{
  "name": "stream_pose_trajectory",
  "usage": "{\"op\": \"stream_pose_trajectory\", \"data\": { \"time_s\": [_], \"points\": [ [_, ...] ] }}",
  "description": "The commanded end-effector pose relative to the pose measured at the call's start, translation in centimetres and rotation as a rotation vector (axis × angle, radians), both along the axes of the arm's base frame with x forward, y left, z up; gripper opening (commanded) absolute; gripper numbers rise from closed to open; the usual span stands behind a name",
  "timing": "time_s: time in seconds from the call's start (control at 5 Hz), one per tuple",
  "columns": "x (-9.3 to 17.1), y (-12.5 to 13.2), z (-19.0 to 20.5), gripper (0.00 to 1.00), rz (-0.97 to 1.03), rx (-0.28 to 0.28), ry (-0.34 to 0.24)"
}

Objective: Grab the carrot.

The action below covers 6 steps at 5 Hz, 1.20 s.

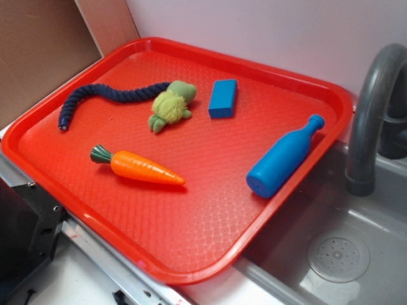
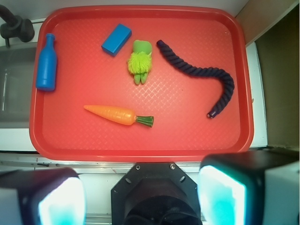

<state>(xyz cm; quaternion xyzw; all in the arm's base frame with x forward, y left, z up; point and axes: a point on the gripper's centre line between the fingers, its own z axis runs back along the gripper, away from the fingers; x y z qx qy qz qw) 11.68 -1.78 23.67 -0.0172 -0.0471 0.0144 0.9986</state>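
Observation:
The glossy orange carrot (image 1: 145,168) with its dark green stub lies flat on the red tray (image 1: 191,254), toward the tray's front left in the exterior view. From the wrist view the carrot (image 2: 115,114) points left, stub to the right. My gripper (image 2: 140,194) hangs high above the tray's near edge, well back from the carrot. Its jaws stand wide apart with nothing between them; the two pale fingertips (image 2: 61,201) frame the bottom of the wrist view. The gripper does not show in the exterior view.
On the tray lie a blue bottle (image 1: 283,157), a blue block (image 1: 223,98), a fuzzy yellow-green plush toy (image 1: 172,105) and a dark navy rope (image 1: 105,95). A grey sink (image 1: 343,254) with a faucet (image 1: 372,108) sits to the right. The black robot base (image 2: 157,192) lies below the gripper.

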Motion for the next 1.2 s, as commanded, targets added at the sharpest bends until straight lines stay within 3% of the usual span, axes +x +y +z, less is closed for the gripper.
{"op": "stream_pose_trajectory", "data": {
  "time_s": [0.0, 0.4, 0.6, 1.0],
  "points": [
    [0.0, 0.0, 0.0, 1.0, 0.0, 0.0, 0.0],
    [1.3, -0.2, -2.0, 1.0, -0.376, 0.071, -0.06],
    [3.5, -0.6, -4.7, 1.0, -0.626, 0.063, -0.044],
    [5.2, -2.0, -9.6, 1.0, -1.131, 0.135, 0.018]
  ]
}}
